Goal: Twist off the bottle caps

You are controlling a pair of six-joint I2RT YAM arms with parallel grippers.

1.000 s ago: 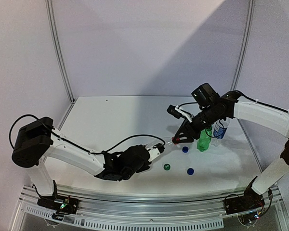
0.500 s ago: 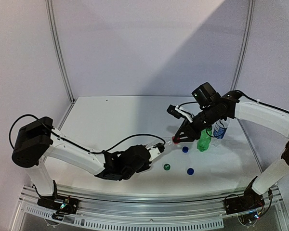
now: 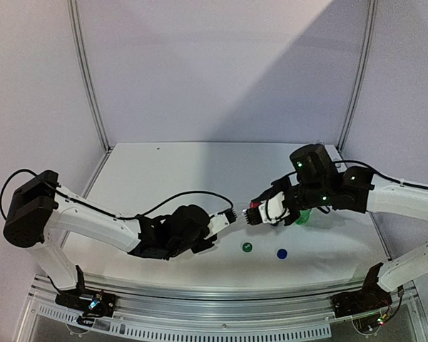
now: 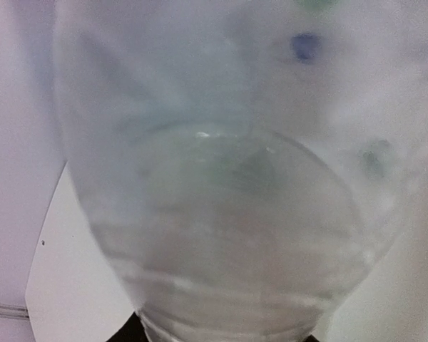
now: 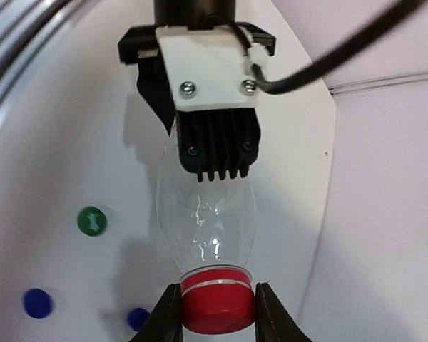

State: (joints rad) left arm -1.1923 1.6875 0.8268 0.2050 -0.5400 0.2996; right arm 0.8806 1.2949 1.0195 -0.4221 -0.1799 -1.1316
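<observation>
white table (image 3: 164, 178) | red cap (image 5: 217, 309) between right jaws | bottle (image 5: 207, 228) in left jaws

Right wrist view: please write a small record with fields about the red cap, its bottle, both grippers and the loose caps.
red cap: on the neck of the clear bottle, not yet off
right gripper: shut on red cap, one finger on each side
left gripper: shut on clear bottle, at the end away from the cap
loose caps: green cap, blue cap, second blue cap
loose caps place: lying on the table, apart from each other
</observation>
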